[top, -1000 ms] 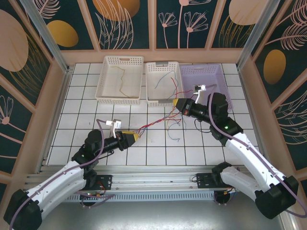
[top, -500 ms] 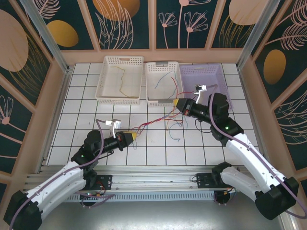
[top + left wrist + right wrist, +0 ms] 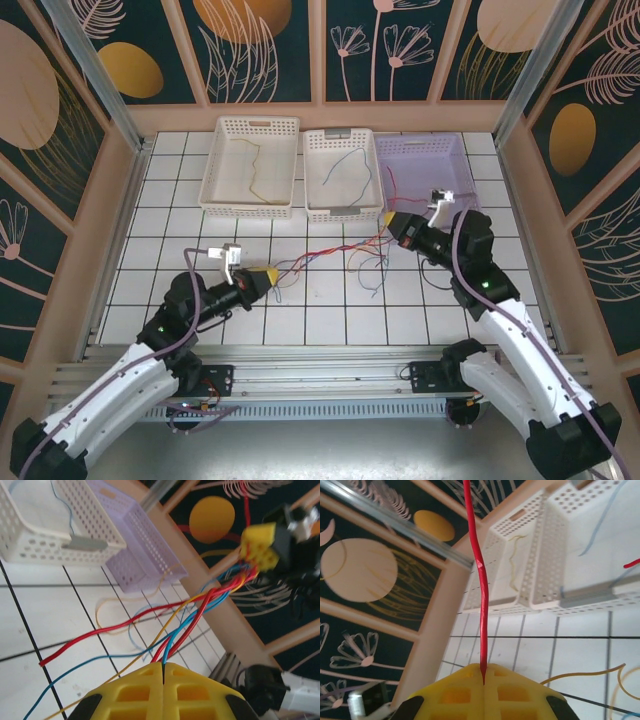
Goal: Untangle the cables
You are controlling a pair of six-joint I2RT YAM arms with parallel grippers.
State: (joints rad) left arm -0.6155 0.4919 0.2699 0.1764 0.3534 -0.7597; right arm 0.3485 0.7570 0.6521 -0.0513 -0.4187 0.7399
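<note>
Tangled cables (image 3: 330,252) span the tiled surface (image 3: 180,200) — left fingers (image 3: 130,690) pinched shut on several twisted together, right fingers (image 3: 455,690) shut on one red strand (image 3: 479,580), seemingly to draw it free.

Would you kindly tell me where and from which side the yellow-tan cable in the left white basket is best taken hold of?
Probably at its middle stretch, coming straight down from above. The yellow-tan cable lies loose and wavy on the floor of the left white basket, running from far to near, and the basket's walls block any sideways approach. Set the jaws across the wire.
</note>
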